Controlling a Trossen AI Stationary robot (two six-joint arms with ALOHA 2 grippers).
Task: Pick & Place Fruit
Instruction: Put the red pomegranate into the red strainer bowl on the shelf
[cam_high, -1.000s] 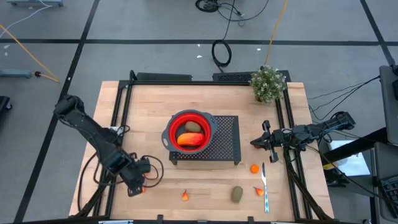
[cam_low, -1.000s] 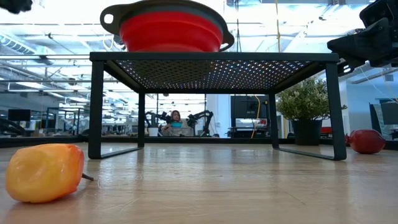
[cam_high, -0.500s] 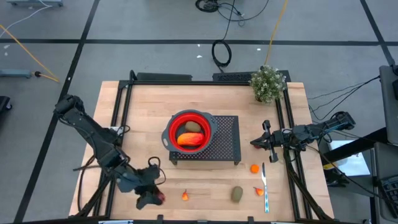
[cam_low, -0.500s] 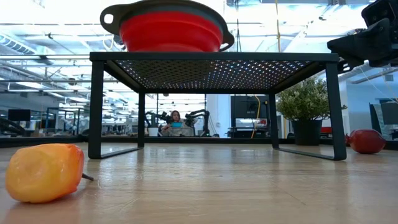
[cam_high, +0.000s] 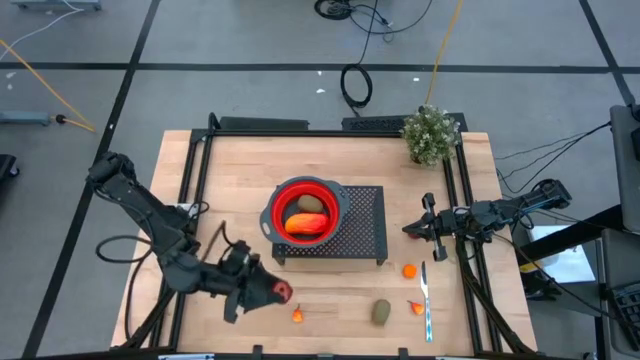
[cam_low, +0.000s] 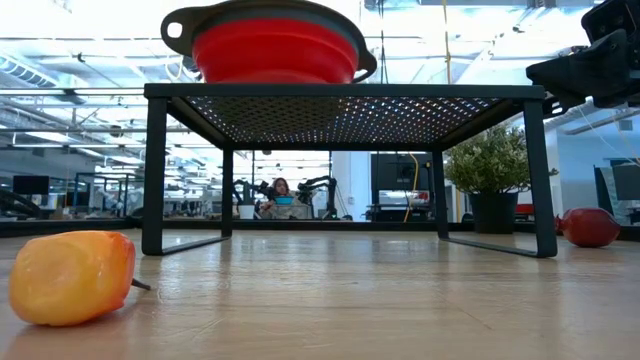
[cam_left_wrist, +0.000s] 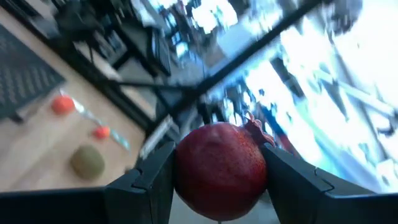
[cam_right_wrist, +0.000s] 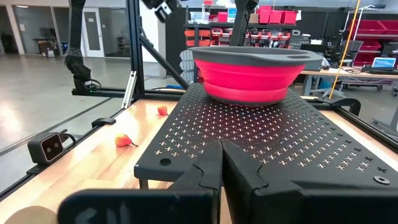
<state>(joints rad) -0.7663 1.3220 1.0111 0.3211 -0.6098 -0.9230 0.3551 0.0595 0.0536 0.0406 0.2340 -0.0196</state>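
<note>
**Kid:** What is the robot doing right now?

**Helper:** It is carrying a fruit. The left pincer (cam_high: 272, 292) holds the dark red round fruit (cam_left_wrist: 219, 170) between its two fingers (cam_left_wrist: 151, 180). It is up off the surface (cam_high: 240, 190), near the front, to the left of the rack (cam_high: 365, 225).

**Kid:** Where does the fruit go?

**Helper:** I think it goes in the red bowl (cam_high: 300, 212). The bowl sits on top of the black rack in the middle. Two fruits are in it: a long orange one (cam_high: 306, 225) and a brownish-green one (cam_high: 309, 204).

**Kid:** What comes next?

**Helper:** The arm likely needs to keep the red fruit higher than the bowl's rim, move it right and farther back until it is over the bowl, then open up and let go. If it dips too low, it could bump the rack.

**Kid:** And the other arm?

**Helper:** The right pincer (cam_high: 425, 227) waits at the right side of the rack. Its fingers are pressed together and hold nothing.

**Kid:** Is there more fruit left?

**Helper:** Yes. A green oval (cam_high: 381, 312) lies near the front, with small orange bits (cam_high: 409, 270) close by. One more small orange piece (cam_high: 297, 315) lies just right of the left pincer.
</note>
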